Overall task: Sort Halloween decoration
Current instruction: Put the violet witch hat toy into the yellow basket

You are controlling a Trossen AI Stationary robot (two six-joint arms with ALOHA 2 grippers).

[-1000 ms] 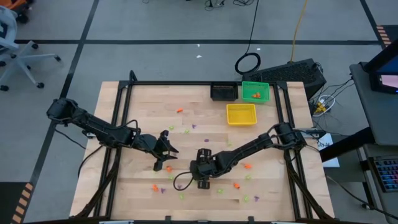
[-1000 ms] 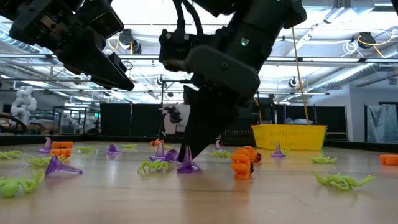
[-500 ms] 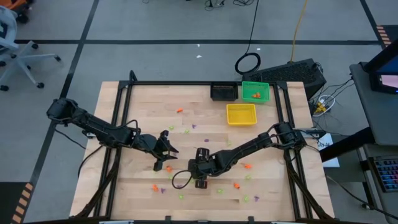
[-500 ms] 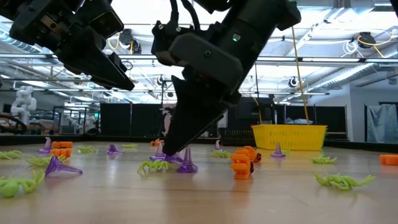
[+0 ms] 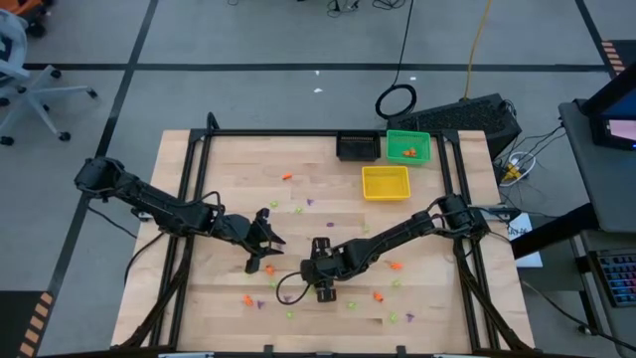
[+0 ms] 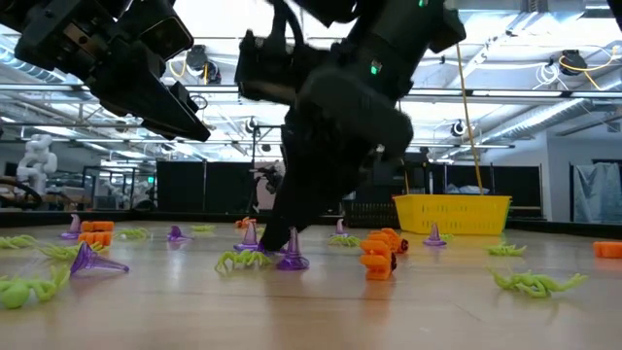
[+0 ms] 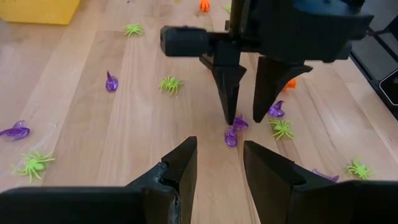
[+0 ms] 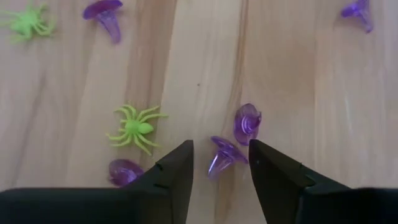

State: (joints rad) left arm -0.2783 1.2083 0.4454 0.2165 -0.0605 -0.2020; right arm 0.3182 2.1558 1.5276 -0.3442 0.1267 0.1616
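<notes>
The right gripper [image 8: 219,163] stands tips-down at the near middle of the table [image 5: 328,214], its fingers parted and straddling a purple hat [image 8: 222,155] lying on its side; nothing is held yet. A second purple hat [image 8: 247,122] lies just beside it, close enough to be caught or knocked. The left gripper [image 7: 217,163] hovers near, to the left, jaws parted and empty, facing the right one.

The step in hand looks to be the pick of that hat. To do it well, the fingers should settle fully to the wood with the hat's cone between them, then close slowly, so the small trinket is pinched and not flicked away. Keeping the second hat outside the fingers would spare a double pick.

By count, the right wrist view shows five purple hats and two green spiders [image 8: 137,129]. The left wrist view shows five spiders, about six hats and two orange pieces [image 7: 204,5]. The whole scatter cannot be counted from above; the trinkets are too small.

Three bins stand at the far right: black [image 5: 358,147], green [image 5: 408,147] holding some orange pieces, and yellow [image 5: 386,182].
</notes>
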